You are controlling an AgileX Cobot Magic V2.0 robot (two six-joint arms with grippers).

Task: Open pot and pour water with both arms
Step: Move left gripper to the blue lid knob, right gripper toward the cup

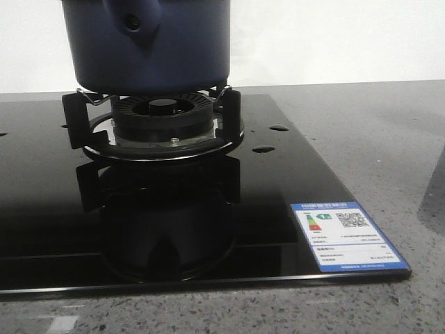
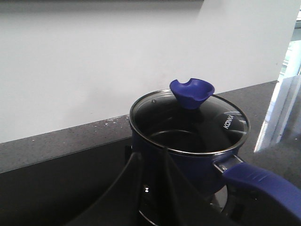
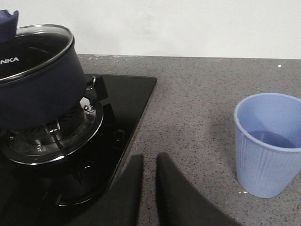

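Observation:
The navy-blue pot stands on the gas burner, its pointed handle mount facing the front camera. In the left wrist view the pot wears a glass lid with a blue knob, and its blue handle sticks out to one side. My left gripper is up in the air short of the pot, jaws nearly together and empty. My right gripper hovers over the grey counter beside the stove edge, jaws nearly together and empty. The pot also shows in the right wrist view. Neither gripper shows in the front view.
A pale blue ribbed cup stands on the speckled grey counter to the right of the stove. The black glass stove top carries a blue-and-white label at its front right corner. A white wall runs behind.

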